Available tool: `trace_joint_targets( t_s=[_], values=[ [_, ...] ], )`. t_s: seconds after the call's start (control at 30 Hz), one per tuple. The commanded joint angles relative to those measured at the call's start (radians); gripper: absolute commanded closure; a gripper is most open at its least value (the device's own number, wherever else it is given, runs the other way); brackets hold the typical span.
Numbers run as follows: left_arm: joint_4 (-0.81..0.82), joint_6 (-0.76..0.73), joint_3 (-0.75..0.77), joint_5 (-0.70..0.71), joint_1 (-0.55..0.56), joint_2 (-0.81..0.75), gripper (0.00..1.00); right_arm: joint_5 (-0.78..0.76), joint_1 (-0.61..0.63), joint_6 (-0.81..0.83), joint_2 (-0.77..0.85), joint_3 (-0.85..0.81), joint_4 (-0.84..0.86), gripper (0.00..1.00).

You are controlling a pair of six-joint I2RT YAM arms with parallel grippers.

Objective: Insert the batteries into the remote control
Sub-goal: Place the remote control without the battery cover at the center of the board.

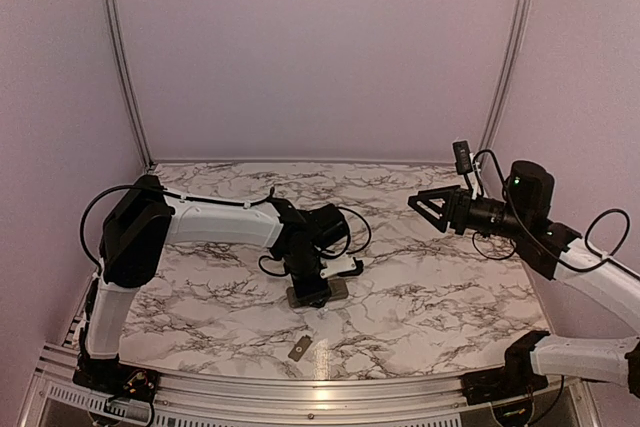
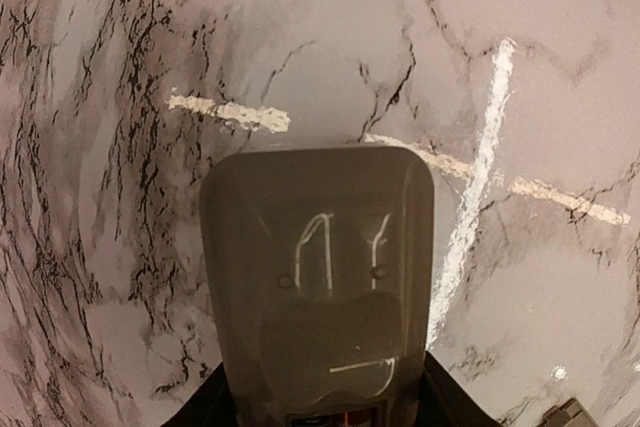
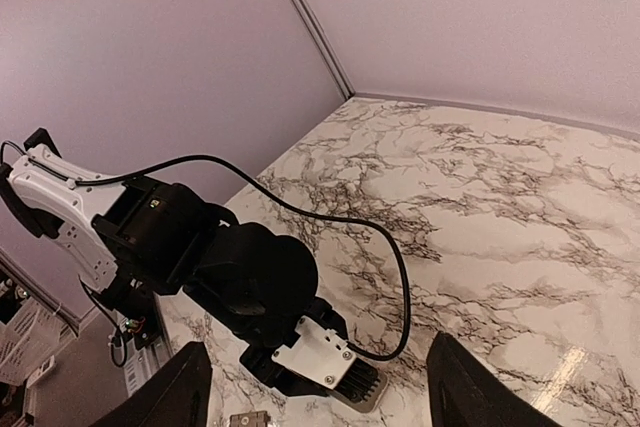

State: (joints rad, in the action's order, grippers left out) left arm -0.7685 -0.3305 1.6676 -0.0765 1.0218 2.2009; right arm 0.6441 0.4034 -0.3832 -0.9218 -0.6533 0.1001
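At table centre, the left gripper is opening at the remote control, grey-tan back up. Wire contacts show in its battery recess; any batteries inside cannot be discerned. The right gripper hangs raised, jaws apart, empty. A cover plate lies near the front edge.

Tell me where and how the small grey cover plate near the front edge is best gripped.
Grip the cover plate across its long edges, coming straight down from above: it lies flat and thin on the table, bare marble around it, so a side approach finds nothing to pinch. The open right gripper seems the one to use; the left gripper is down on the remote control.
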Motion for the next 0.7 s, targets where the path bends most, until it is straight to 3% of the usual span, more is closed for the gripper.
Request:
trace_joint_targets(
  t_s=[0.0,0.23,0.43,0.5,0.57,0.67],
  values=[
    [-0.090,-0.045,0.023,-0.031,-0.002,0.044,0.45,0.009,0.000,0.017,0.008,0.002,-0.009,0.28],
    [-0.097,-0.045,0.041,-0.001,-0.003,0.027,0.25,0.018,-0.001,0.018,-0.001,-0.001,-0.002,0.28],
    [-0.082,-0.023,0.045,0.056,-0.012,-0.065,0.21,0.014,0.000,0.048,-0.020,-0.020,-0.016,0.27],
    [-0.047,-0.016,0.017,0.069,-0.014,-0.136,0.21,-0.010,0.000,0.057,-0.025,-0.030,-0.019,0.22],
    [0.014,0.002,-0.034,0.101,-0.014,-0.223,0.22,-0.057,0.009,0.062,-0.038,-0.045,-0.006,0.03],
    [0.103,0.061,-0.134,0.100,-0.013,-0.341,0.22,-0.100,0.038,0.079,-0.067,-0.070,0.022,0.01]
  ],
)
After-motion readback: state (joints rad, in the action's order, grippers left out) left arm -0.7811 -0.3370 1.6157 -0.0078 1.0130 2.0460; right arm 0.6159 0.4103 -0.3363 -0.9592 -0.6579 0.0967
